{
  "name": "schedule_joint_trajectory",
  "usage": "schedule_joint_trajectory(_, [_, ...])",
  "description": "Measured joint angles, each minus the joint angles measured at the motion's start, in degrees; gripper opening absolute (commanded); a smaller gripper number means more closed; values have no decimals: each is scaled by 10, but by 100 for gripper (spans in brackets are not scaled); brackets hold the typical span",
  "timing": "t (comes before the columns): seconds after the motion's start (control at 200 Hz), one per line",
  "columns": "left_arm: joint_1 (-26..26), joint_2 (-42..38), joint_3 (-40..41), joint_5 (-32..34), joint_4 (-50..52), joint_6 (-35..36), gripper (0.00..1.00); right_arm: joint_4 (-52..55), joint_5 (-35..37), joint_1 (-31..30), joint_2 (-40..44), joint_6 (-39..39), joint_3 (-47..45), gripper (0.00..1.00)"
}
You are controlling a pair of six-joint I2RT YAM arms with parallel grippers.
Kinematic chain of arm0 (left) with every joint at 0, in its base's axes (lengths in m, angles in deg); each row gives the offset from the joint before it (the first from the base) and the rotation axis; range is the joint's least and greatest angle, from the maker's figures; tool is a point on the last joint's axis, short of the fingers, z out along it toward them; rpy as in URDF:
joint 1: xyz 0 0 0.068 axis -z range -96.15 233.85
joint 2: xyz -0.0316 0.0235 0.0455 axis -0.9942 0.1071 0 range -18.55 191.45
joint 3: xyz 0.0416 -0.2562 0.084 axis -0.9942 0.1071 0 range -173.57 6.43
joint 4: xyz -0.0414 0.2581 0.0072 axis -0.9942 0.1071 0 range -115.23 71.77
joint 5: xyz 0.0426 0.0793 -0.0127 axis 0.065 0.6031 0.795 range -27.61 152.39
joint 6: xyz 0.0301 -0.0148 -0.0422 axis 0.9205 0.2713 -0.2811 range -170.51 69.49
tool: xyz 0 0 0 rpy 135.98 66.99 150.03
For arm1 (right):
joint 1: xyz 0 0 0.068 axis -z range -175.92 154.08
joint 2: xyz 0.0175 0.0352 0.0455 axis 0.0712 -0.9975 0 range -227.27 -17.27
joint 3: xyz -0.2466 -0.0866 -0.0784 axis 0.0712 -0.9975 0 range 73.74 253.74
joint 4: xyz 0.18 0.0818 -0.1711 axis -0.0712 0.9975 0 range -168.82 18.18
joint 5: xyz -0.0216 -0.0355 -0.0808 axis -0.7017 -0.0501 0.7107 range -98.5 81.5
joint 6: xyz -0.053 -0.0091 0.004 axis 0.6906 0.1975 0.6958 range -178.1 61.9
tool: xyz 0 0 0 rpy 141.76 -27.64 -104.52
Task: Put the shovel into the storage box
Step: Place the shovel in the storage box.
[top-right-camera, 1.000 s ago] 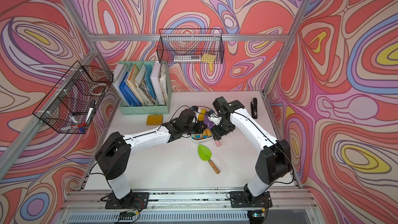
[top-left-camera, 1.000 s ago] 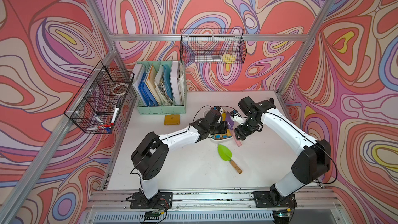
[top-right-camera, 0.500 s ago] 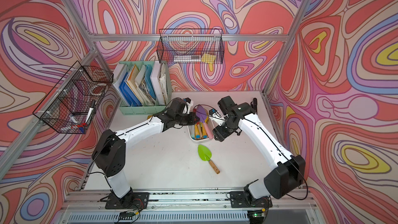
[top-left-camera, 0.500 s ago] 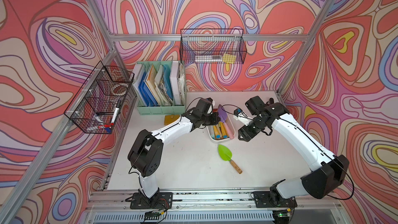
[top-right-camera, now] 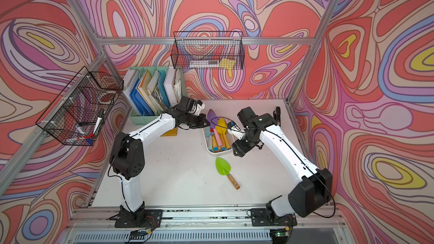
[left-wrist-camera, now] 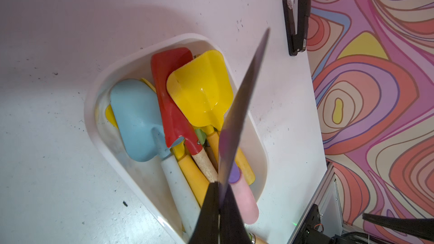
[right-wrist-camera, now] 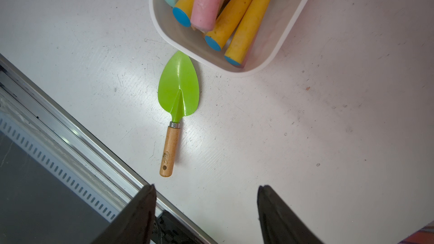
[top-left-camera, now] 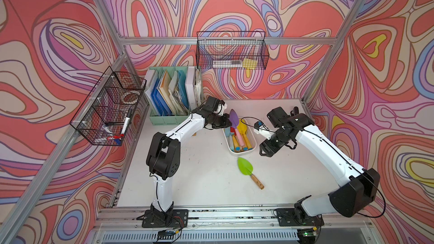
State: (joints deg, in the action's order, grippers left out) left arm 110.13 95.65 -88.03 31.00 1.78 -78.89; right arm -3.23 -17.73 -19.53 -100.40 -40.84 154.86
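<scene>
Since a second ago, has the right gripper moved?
Yes. The right gripper has pulled back from over the storage box toward the table's right side; the green shovel lies where it was.

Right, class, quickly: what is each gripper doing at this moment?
Left gripper: shut on the purple shovel, above the storage box.
Right gripper: open, holding nothing, above the table.

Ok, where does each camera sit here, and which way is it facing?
Top views: high at the front, looking down on both arms and the storage box.
Left wrist: above the box, left claw pinching the purple shovel.
Right wrist: looks down at the green shovel, open right claw.
Shared: both wrist views show the box.
</scene>
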Motion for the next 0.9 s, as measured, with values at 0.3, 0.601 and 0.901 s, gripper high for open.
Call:
schedule_joint_trajectory(0.3, [-1, 45, -32, -18, 29, 9, 0, -3, -7, 0, 1, 5, -18, 69])
schedule_joint_trajectory(0.601, [-1, 74, -65, -23, 45, 10, 0, -10, -11, 0, 1, 9, -28, 69])
schedule_joint_trajectory(0.901, [-1, 101, -91, -28, 67, 9, 2, -18, -14, 0, 1, 12, -34, 70])
